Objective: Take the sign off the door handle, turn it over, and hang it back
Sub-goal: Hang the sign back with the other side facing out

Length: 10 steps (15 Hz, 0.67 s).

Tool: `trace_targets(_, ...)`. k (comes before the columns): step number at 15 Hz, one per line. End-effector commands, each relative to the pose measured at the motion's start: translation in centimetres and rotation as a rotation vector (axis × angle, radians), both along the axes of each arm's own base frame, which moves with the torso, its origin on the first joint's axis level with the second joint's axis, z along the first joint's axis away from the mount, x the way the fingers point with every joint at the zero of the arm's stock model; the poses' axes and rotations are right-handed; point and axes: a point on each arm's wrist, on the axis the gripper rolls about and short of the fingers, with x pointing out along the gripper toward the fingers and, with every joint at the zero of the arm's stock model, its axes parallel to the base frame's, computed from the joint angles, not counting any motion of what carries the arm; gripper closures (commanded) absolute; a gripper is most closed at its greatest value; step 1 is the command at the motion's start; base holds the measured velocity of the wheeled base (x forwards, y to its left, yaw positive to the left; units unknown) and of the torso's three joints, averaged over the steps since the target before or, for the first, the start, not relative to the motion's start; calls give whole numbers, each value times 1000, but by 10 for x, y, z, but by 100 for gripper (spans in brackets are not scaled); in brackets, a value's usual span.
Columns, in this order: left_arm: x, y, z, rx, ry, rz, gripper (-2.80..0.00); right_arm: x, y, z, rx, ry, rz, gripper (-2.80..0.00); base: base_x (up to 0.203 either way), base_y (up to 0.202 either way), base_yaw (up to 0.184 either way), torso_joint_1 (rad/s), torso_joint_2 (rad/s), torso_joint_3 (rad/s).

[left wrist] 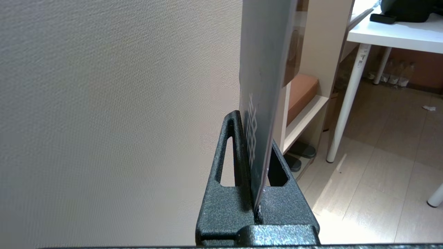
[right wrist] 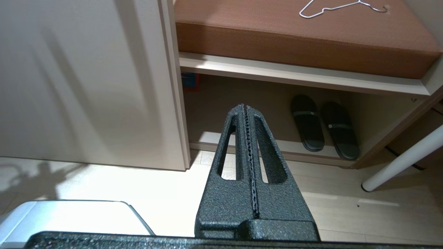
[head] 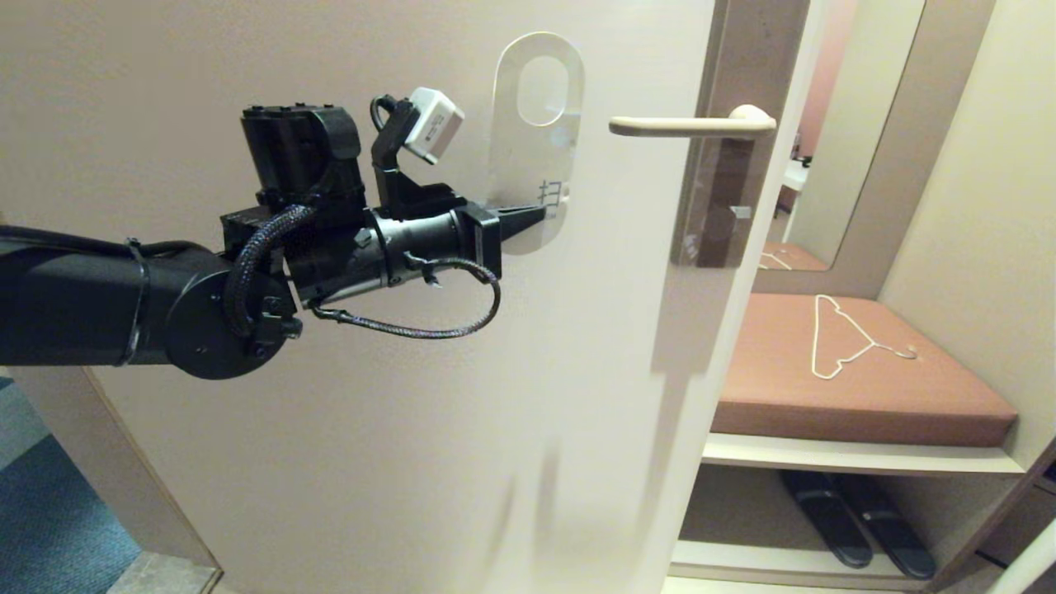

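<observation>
My left gripper [head: 536, 216] is shut on the lower end of the sign [head: 516, 173] and holds it upright in front of the pale door [head: 396, 429]. The sign's white side faces the head camera, with its rounded top and hole uppermost. It hangs free just left of the free end of the cream door handle [head: 685, 126], not on it. In the left wrist view the sign [left wrist: 266, 69] runs edge-on between the fingers of the left gripper [left wrist: 254, 131], its darker printed side showing. My right gripper [right wrist: 245, 107] is shut and empty, well above the floor.
The handle sits on a brownish-grey plate [head: 714, 206] at the door's edge. Right of the door is a brown bench cushion [head: 866, 396] with a white wire hanger [head: 833, 338], black slippers [right wrist: 323, 126] on the shelf below, and a white table [left wrist: 398, 34] beyond.
</observation>
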Motion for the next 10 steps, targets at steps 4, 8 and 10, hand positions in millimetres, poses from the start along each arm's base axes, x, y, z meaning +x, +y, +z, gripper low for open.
trace_targets(4,10,-14,-1,3,-17,-9,0,0,0,0,0,1,0,0,0,0,0,0,0,0)
trace_targets(8,8,-22,-4,7,-12,-13,0,0,0,0,0,1,0,0,0,0,0,0,0,0)
trace_targets(10,6,-27,-5,9,-11,-9,0,0,0,0,0,1,0,0,0,0,0,0,0,0)
